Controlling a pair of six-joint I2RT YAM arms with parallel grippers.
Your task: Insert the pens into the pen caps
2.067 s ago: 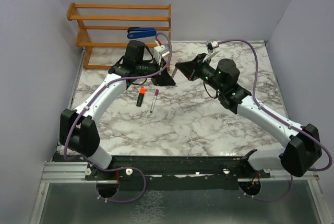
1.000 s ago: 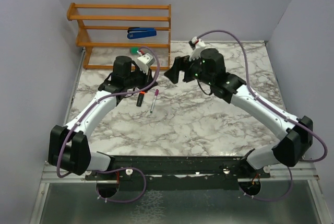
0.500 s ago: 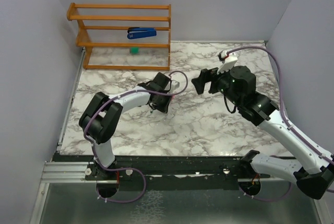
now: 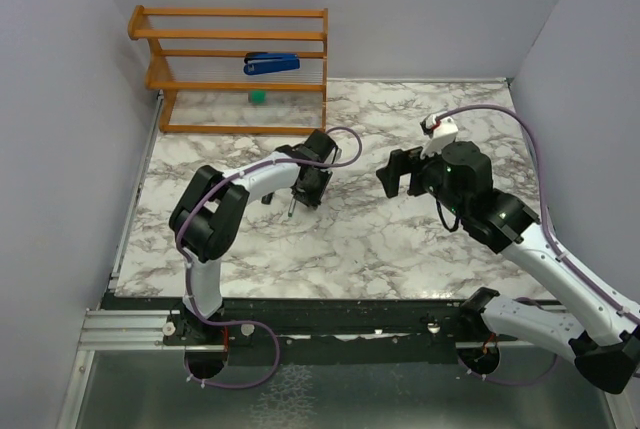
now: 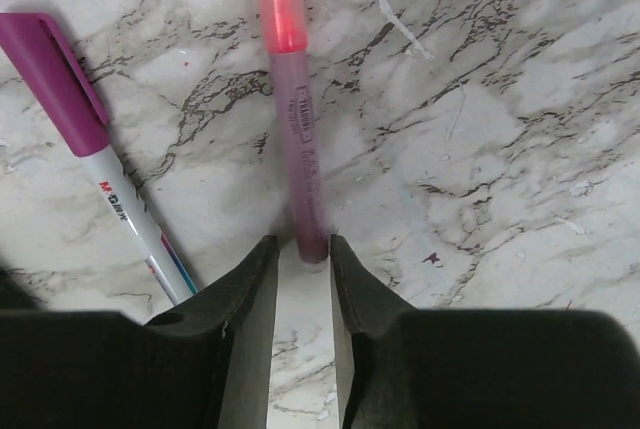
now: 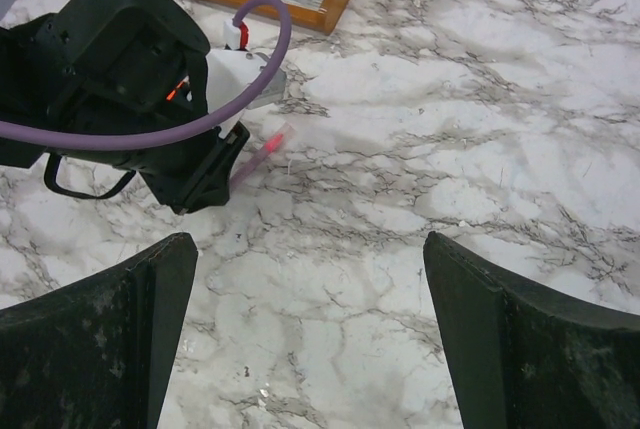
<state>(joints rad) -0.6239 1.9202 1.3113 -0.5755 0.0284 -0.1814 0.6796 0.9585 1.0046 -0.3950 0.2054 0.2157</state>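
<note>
Pink pen point(image 5: 296, 129) and silver pen point(image 5: 100, 149) lie capped on the bench point(image 5: 480, 149); left end effector point(image 5: 300, 259) slightly parted, releasing; right end effector point(image 6: 310, 349) wide apart, empty.

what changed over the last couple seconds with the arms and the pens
The left hand came down from the far side of the table to the marble top and now sits with its fingers slightly apart around the end of the pink pen, which lies flat, apparently just released. The right hand drew back toward the right, open and empty. The purple-capped pen, blue stapler and wooden rack stayed put.
</note>
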